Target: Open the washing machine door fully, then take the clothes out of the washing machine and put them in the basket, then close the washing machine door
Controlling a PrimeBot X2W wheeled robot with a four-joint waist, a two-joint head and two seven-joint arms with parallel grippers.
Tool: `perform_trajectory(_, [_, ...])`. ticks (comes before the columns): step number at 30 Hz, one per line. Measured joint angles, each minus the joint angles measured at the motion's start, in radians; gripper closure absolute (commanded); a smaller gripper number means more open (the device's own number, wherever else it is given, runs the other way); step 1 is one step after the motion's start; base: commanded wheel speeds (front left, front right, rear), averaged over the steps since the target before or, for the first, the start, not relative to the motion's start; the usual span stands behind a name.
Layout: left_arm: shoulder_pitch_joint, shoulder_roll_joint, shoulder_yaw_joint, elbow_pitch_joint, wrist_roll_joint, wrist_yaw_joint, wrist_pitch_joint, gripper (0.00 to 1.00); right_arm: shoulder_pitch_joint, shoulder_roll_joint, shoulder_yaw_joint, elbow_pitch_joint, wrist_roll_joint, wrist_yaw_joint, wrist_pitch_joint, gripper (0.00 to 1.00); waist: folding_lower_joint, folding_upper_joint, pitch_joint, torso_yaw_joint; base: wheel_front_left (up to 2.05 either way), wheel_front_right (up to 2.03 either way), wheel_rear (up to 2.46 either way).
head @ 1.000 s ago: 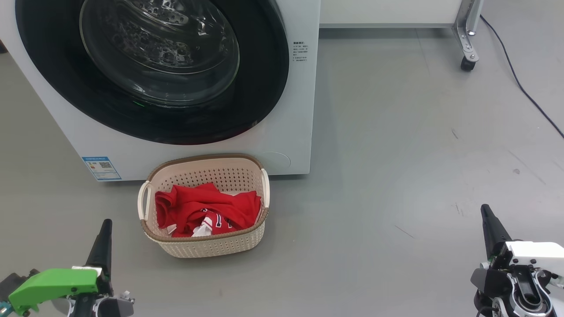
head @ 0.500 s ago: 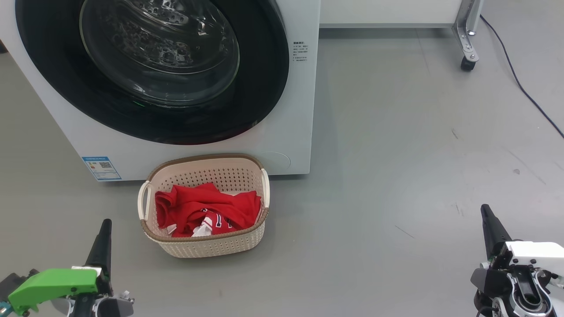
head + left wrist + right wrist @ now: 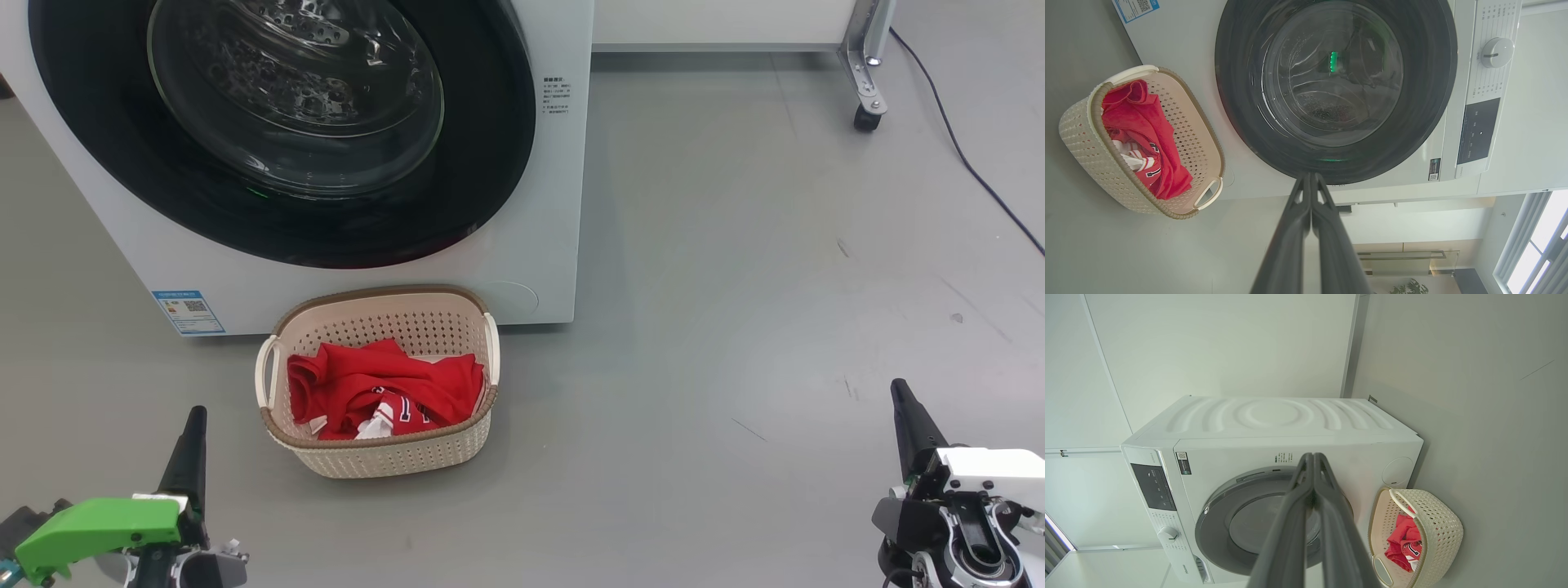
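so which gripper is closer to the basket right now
Left. The left gripper is a short way off the basket, lower left of it in the head view. The right gripper is far out to the basket's right, near the view's edge.

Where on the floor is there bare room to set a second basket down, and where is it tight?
Widest bare floor: right of the washing machine and the basket, out to the caster. A smaller bare patch lies left of the basket, below the blue label. Tight: the strip between the basket and the machine's front.
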State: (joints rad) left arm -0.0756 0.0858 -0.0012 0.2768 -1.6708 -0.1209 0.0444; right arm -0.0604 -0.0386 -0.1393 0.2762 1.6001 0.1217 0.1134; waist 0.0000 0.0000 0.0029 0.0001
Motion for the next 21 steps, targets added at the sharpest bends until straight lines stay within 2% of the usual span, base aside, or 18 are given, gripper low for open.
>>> perform_trajectory(21, [0.000, 0.000, 0.002, -0.001, 0.000, 0.000, 0.005, 1.00, 0.000, 0.000, 0.000, 0.000, 0.000, 0.000, 0.000, 1.00, 0.0000, 0.0000, 0.000, 0.000, 0.00, 0.00, 0.00])
